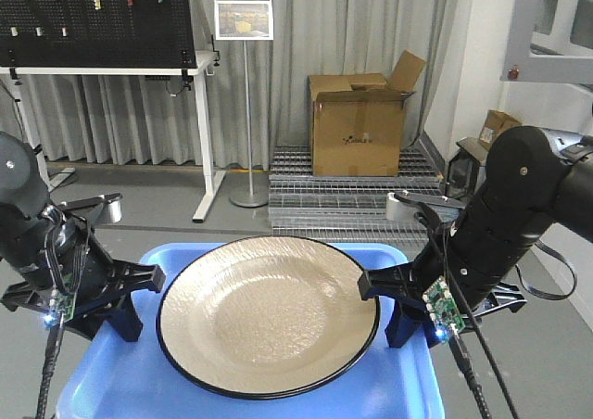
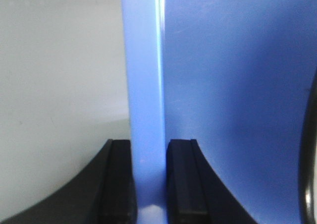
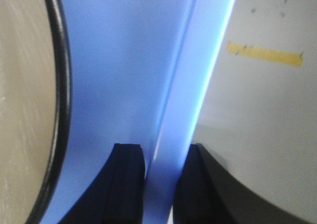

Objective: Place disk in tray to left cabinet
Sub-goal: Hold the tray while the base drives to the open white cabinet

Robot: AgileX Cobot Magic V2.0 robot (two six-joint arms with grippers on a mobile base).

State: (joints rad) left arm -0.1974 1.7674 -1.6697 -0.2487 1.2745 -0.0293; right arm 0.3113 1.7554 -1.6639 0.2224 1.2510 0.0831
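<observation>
The disk (image 1: 269,312), beige with a thin black rim, lies flat in the blue tray (image 1: 111,382), which is held above the floor. My left gripper (image 1: 139,294) is shut on the tray's left rim (image 2: 146,85), one black finger (image 2: 119,179) on each side of the rim. At the opposite side my right gripper (image 1: 384,298) is shut on the right rim (image 3: 190,85) in the same way. The right wrist view catches the disk's edge (image 3: 25,110) at far left; in the left wrist view the disk's black rim (image 2: 311,159) shows at far right. The left cabinet is out of view.
Ahead stand a cardboard box (image 1: 359,122) on metal grating (image 1: 343,201), a sign on a pole (image 1: 245,20), and a white table with a black pegboard (image 1: 102,20). The pole's round base stands by the grating. Grey floor (image 1: 157,206) lies below.
</observation>
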